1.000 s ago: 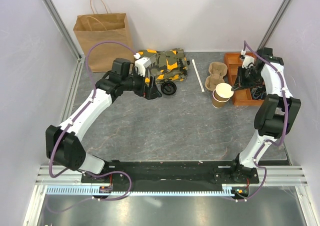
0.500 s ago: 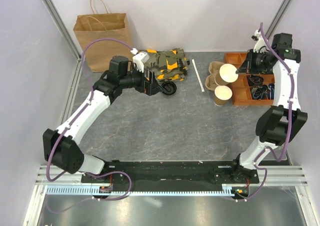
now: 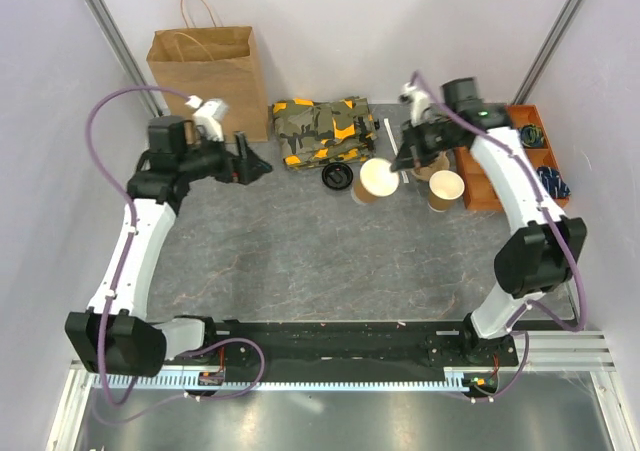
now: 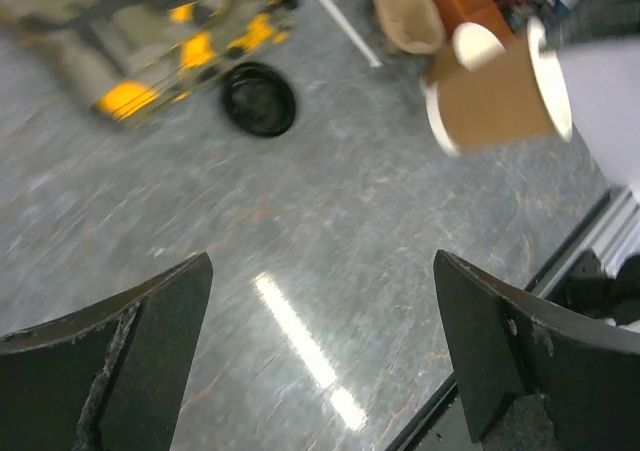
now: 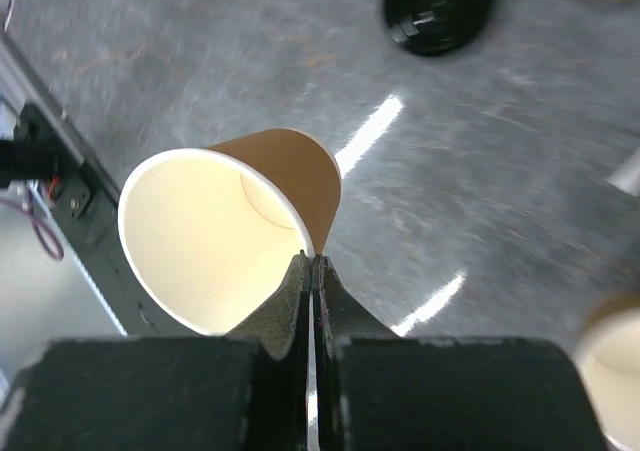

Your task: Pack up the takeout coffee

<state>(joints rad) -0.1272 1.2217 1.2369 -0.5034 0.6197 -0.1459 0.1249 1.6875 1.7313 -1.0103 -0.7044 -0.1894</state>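
Where the right hand [image 5: 311, 263] could be examined, its fingers were pressed together on the rim of a lidless brown paper cup [image 5: 225, 236], one finger inside the cream lining and one outside. That cup was held tilted, its mouth turned up and toward the near side, just right of a loose black lid [image 3: 336, 176] lying on the bench [image 3: 300, 241]. A second lidless cup [image 3: 445, 189] stood upright on the bench to the right of the held one, apart from it. The left hand [image 4: 322, 263] was at the far left with its fingers wide apart and nothing between them, just near of the brown paper bag [image 3: 205, 71]. A camouflage-patterned item [image 3: 322, 131] lay just beyond the lid. The location of the takeout coffee, as a lidded cup, could not be determined from these views.
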